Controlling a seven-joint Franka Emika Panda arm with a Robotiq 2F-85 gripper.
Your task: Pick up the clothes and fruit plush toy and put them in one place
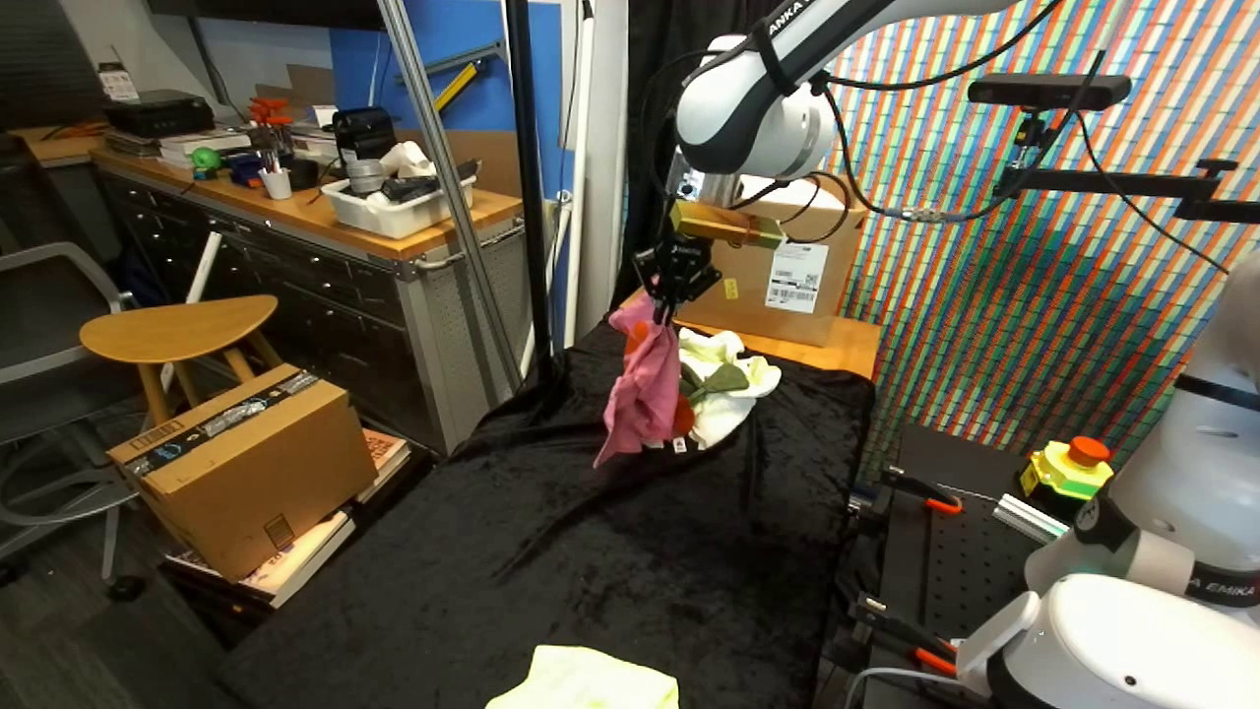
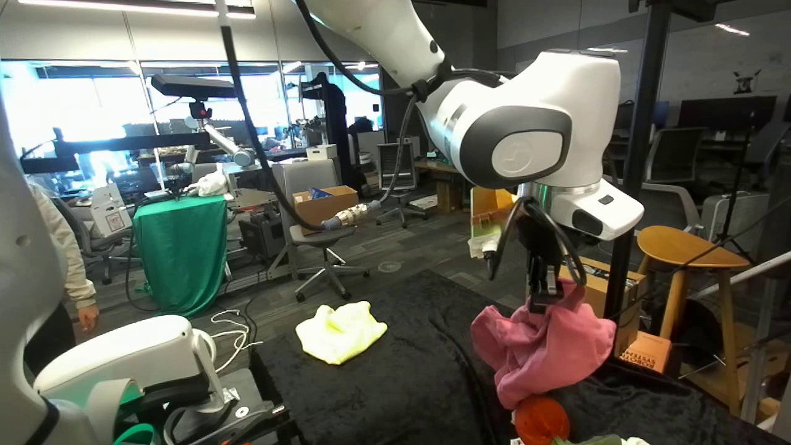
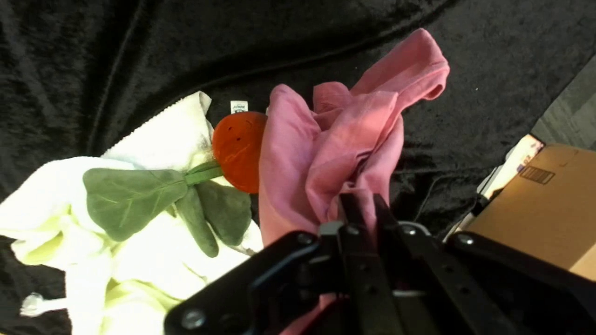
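My gripper is shut on a pink cloth, with a fold pinched between its fingertips. In both exterior views the gripper holds the pink cloth hanging over the table. An orange fruit plush toy with green leaves lies beside it in the wrist view, partly covered by the cloth. The leaves rest on a white-yellow cloth, also in an exterior view. Another pale yellow cloth lies apart on the table. An orange patch by the gripper in an exterior view is unclear.
The table has a wrinkled black cover. A cardboard box stands behind the gripper at the table's far end. Another cardboard box sits beside the table on books. A yellow emergency stop is near the robot base.
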